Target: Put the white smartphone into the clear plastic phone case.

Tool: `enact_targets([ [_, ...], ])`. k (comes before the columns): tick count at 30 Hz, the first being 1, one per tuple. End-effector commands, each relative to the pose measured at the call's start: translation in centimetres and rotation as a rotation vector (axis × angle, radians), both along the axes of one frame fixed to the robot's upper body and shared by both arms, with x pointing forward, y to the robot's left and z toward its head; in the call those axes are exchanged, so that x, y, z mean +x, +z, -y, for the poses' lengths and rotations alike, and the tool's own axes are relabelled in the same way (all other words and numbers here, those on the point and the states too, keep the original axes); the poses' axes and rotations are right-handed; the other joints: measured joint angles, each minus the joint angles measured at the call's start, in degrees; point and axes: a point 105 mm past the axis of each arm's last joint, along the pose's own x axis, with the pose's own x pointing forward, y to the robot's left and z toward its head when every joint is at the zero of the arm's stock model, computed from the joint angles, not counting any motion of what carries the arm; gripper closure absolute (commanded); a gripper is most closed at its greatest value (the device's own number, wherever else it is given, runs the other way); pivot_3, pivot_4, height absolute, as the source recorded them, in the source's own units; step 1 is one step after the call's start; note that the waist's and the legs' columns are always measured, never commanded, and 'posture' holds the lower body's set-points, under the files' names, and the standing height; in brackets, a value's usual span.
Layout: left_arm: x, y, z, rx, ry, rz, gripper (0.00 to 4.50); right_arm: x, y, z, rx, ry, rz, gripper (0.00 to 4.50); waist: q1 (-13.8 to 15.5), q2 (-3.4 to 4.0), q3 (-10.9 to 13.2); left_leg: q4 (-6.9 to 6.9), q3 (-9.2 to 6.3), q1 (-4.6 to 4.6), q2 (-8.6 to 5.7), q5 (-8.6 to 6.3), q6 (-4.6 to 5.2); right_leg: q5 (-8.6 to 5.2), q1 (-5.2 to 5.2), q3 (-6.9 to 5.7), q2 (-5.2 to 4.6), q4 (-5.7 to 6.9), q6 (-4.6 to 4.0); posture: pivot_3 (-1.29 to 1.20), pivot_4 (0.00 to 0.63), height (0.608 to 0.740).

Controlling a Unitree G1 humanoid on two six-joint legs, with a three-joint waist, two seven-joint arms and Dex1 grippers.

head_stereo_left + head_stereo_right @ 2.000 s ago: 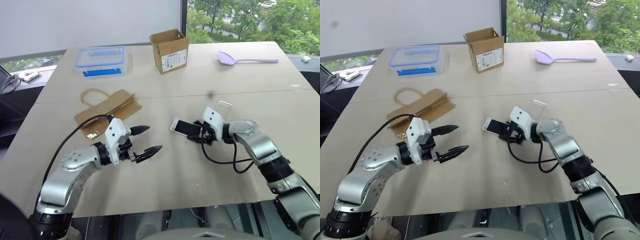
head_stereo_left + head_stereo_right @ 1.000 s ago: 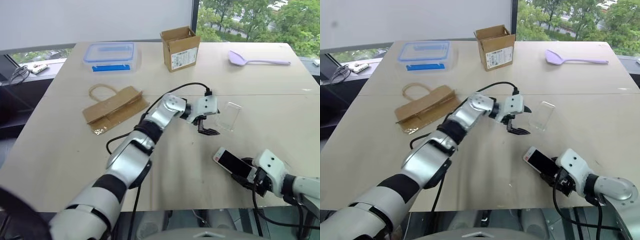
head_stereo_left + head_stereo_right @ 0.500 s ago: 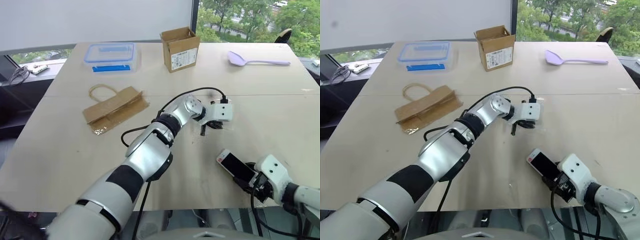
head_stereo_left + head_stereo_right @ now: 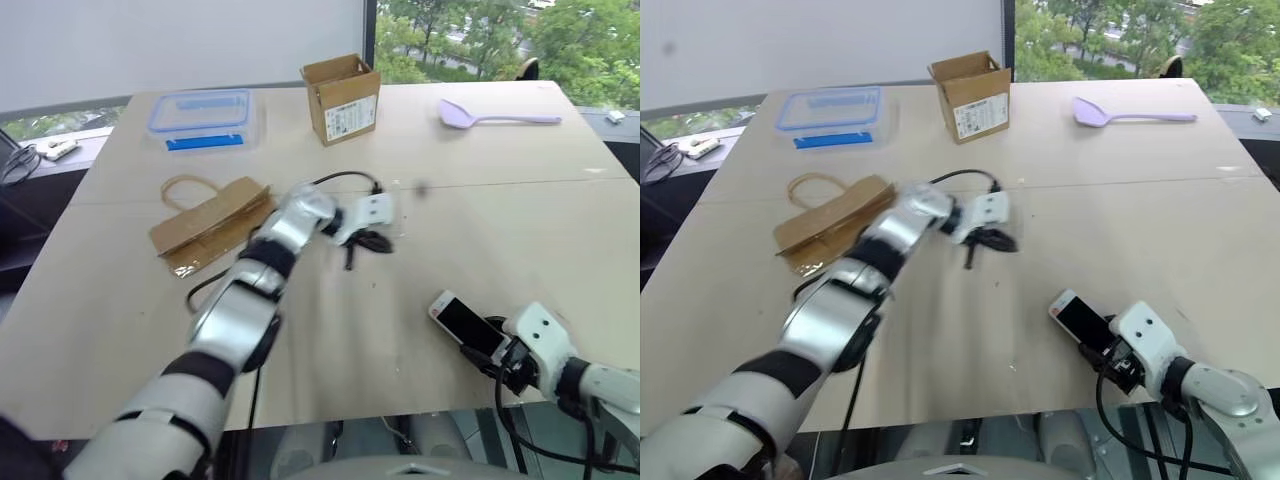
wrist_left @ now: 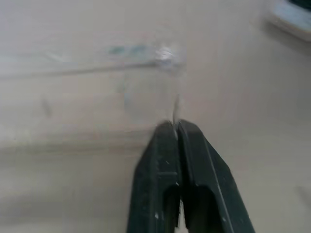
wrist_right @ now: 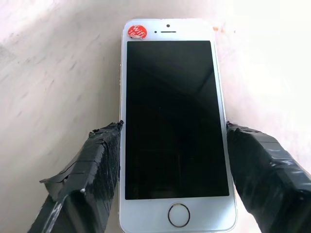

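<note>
While gripped, white smartphone (image 6: pixel 174 131) fills right gripper (image 6: pixel 172 160)

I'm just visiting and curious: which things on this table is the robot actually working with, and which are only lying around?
In use:
- white smartphone, held screen-up by the right gripper
- clear plastic phone case, pinched at its edge by the left gripper

Lying about:
- blue-lidded food box
- cardboard box
- lilac spoon
- flattened paper bag

The table (image 4: pixel 560 200) bears food box (image 4: pixel 200 118), carton (image 4: pixel 341 97), bag (image 4: pixel 205 224), spoon (image 4: pixel 490 116).
</note>
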Motion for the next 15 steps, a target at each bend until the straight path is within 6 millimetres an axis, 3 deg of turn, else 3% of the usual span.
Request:
enact_targets([
  [1,-3.8,2.3,-1.4,-0.009,0.057,-0.021,4.45,0.6,0.5,-0.6,0.002,0.061,0.024,1.56,-0.01,0.00,0.00,0.00,0.00,-0.02,-0.01,0.00,0.00,0.00,0.00,0.03,-0.02,-0.01,0.00,0.00,0.150,0.740],
  [6,-7.2,2.2,-3.2,0.029,0.194,-0.070,4.45,1.6,0.8,-0.9,0.003,0.128,0.025,1.56,1.35,-0.03,0.01,0.07,-0.01,0.00,-0.03,0.00,0.00,-0.01,0.04,0.02,-0.03,-0.02,0.00,0.00,0.150,0.740],
  [12,-6.8,2.9,-1.0,-0.006,0.224,-0.068,4.45,2.8,1.2,-1.2,0.005,0.164,0.035,1.56,2.03,-0.03,0.02,0.35,-0.03,0.01,-0.01,0.02,0.00,-0.12,0.13,-0.04,0.02,0.04,0.20,0.00,0.150,0.740],
  [15,-6.8,2.1,0.0,0.047,0.161,-0.102,4.45,2.7,1.2,-1.1,-0.001,0.164,0.037,1.56,2.37,-0.03,0.02,0.47,-0.02,-0.03,-0.01,0.02,-0.01,-0.03,0.14,-0.04,0.04,0.05,0.08,0.00,0.150,0.740],
])
